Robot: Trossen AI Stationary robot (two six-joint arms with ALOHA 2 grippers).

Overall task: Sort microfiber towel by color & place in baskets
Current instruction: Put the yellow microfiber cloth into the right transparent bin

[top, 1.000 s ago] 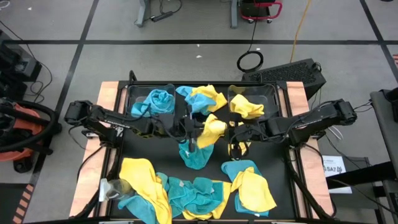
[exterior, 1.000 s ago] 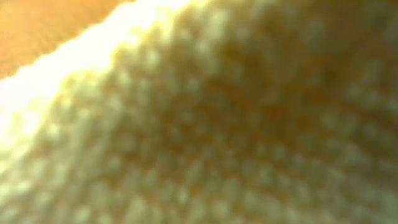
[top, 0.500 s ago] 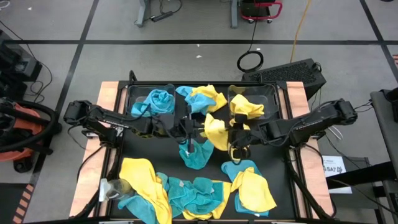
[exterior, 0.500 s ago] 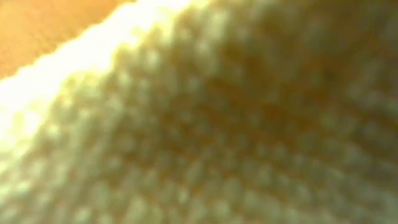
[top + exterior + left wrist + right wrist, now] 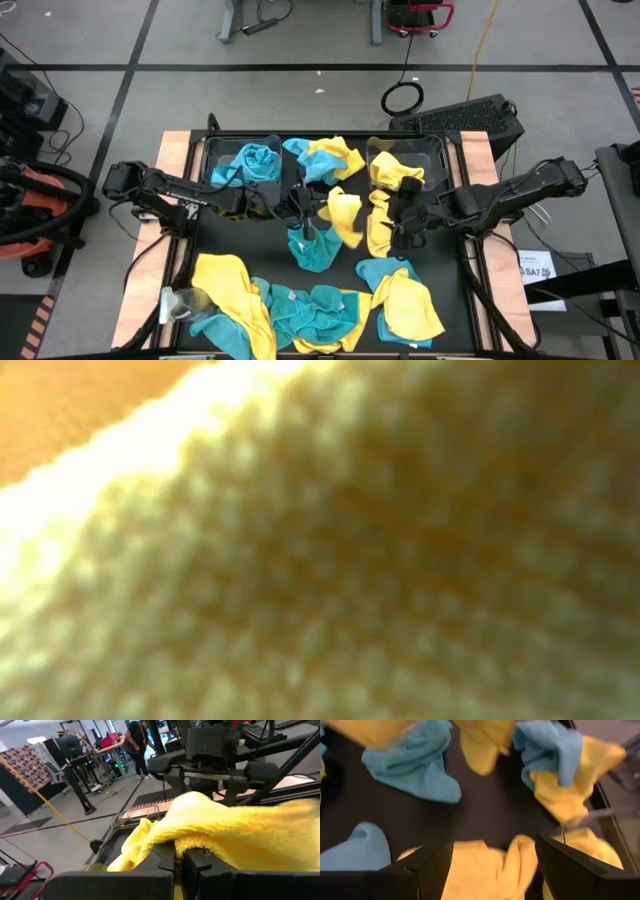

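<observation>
A robotics lab: taped grey floor (image 5: pixel 300 45), wheeled equipment stands (image 5: pixel 80 780), and a person (image 5: pixel 135 740) at distant workbenches.

yellow towels (image 5: pixel 383 222) and teal towels (image 5: pixel 318 249) on black table (image 5: pixel 268 245).

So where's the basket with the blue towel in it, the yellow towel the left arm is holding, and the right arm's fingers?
Left basket (image 5: pixel 213 150): high view, on its clear rim.
Held yellow towel (image 5: pixel 343 212): high view, on its hanging middle.
Right gripper (image 5: pixel 400 225): high view, between its open fingers.

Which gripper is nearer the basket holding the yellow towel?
Right. The right gripper, open, sits just in front of that basket. The left gripper, shut on a yellow towel, is mid-table, nearer the other basket.
</observation>
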